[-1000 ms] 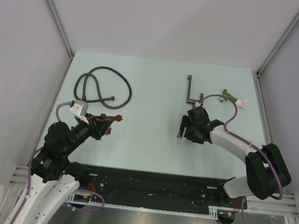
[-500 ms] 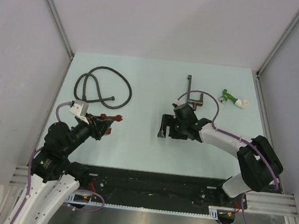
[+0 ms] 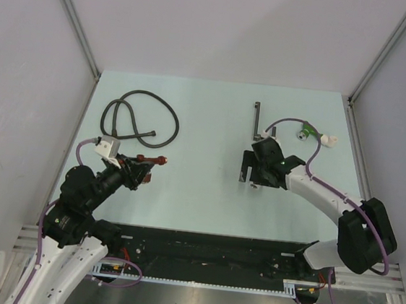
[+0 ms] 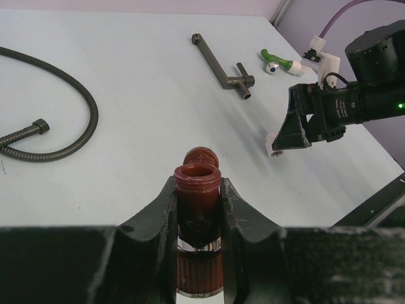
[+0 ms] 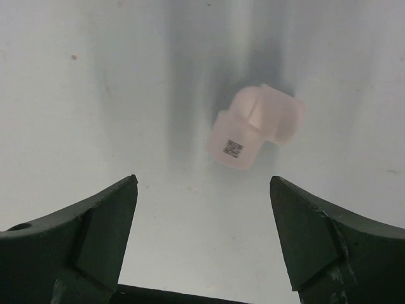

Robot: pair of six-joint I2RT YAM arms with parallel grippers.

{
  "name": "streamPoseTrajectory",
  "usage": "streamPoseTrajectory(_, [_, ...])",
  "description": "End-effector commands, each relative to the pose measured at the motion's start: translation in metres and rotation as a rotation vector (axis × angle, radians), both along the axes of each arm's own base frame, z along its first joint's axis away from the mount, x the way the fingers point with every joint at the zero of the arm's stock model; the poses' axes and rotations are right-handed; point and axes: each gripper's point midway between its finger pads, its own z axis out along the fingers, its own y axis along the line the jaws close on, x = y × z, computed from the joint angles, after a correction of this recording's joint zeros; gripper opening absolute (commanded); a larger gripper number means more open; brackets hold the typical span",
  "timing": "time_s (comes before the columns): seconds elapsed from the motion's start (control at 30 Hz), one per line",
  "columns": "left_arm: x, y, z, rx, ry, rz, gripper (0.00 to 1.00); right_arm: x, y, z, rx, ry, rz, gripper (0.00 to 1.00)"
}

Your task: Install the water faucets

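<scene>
My left gripper (image 3: 139,168) is shut on the reddish-brown water faucet (image 3: 150,160), held above the table at the left; the left wrist view shows its threaded end (image 4: 197,183) sticking out between my fingers. My right gripper (image 3: 248,173) is open and hovers just over a loose white elbow fitting (image 5: 256,130), which lies on the table beyond its fingertips (image 5: 120,209). The fitting also shows in the left wrist view (image 4: 273,144). The green faucet (image 3: 311,128), with its own white elbow (image 3: 328,139), lies at the far right.
A dark metal spout pipe with a side stub (image 3: 256,121) lies just behind the right gripper. A coiled black hose (image 3: 137,120) lies at the far left. Grey walls close in the table on three sides.
The right arm swung left and then came back to the right, ending over the white elbow fitting. The left arm and its faucet have not moved.
</scene>
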Motion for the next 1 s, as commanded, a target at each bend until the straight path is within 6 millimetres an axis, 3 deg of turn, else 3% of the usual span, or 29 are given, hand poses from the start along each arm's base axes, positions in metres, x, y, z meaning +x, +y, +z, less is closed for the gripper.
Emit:
streamPoseTrajectory(0.0, [0.0, -0.002, 0.009, -0.019, -0.031, -0.007, 0.0, -0.003, -0.021, -0.007, -0.11, 0.02, -0.059, 0.9])
streamPoseTrajectory(0.1, [0.0, -0.002, 0.009, -0.021, -0.032, -0.007, 0.0, -0.002, -0.012, -0.019, -0.083, 0.041, -0.04, 0.9])
streamPoseTrajectory(0.3, [0.001, -0.002, 0.008, -0.02, -0.029, -0.006, 0.0, 0.005, 0.028, -0.03, 0.037, 0.045, 0.038, 0.9])
streamPoseTrajectory(0.6, [0.002, -0.003, 0.007, -0.018, -0.023, -0.006, 0.0, 0.009, 0.081, -0.012, 0.196, -0.012, 0.171, 0.9])
streamPoseTrajectory(0.77, [0.002, -0.003, 0.005, -0.017, -0.017, -0.006, 0.0, 0.005, 0.071, 0.004, 0.169, -0.05, 0.174, 0.87])
streamPoseTrajectory(0.97, [0.003, -0.003, 0.005, -0.016, -0.017, -0.009, 0.0, 0.01, 0.022, 0.035, 0.032, -0.16, 0.044, 0.81])
